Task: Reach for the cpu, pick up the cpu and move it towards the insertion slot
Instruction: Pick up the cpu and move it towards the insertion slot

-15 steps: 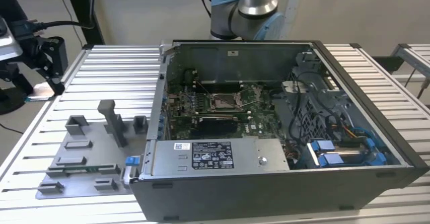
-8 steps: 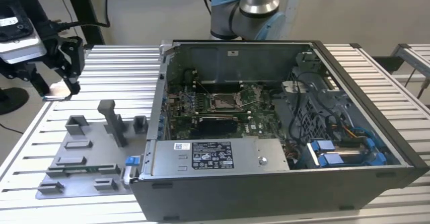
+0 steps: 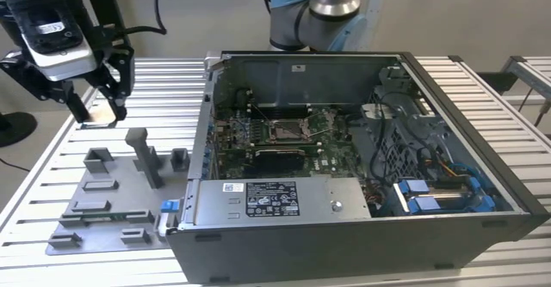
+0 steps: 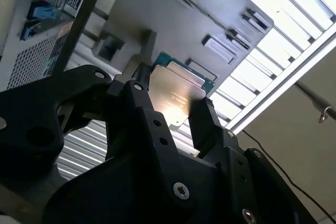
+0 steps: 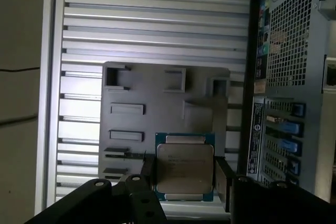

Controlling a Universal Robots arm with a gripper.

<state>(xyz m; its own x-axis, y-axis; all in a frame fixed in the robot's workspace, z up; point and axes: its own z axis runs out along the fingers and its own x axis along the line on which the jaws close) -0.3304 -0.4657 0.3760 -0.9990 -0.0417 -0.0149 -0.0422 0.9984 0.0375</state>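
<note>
First wrist view gives me my best look at the cpu [image 5: 185, 167]: a small flat square chip, its dull silvery metal lid with stepped edges seated on a thin green rim, with faint print across the face. My black gripper [image 5: 185, 179] is clamped on it, one finger [image 5: 148, 171] pressed against each of two opposite sides. The second wrist view shows the same hold, with a warm glare on the cpu [image 4: 176, 90].

From the exterior view I see the gripper [image 3: 99, 114] over the slatted aluminium tabletop [image 3: 164, 93] near its far corner at the exterior view's left. A tan sliver of the cpu [image 3: 103, 109] shows between the fingertips, well apart from the open grey metal computer case [image 3: 344, 255]. A grey plastic fixture plate [image 3: 129, 197] with upright blocks and shallow pockets lies on the tabletop just beside the case.

Inside the case a green circuit board [image 3: 331, 151] carries the insertion slot [image 3: 288, 130], a square socket with a shiny metal frame and a dark centre. A silver labelled box [image 3: 275, 200] sits along the near wall, with blue plastic brackets [image 3: 439, 197] beside it
</note>
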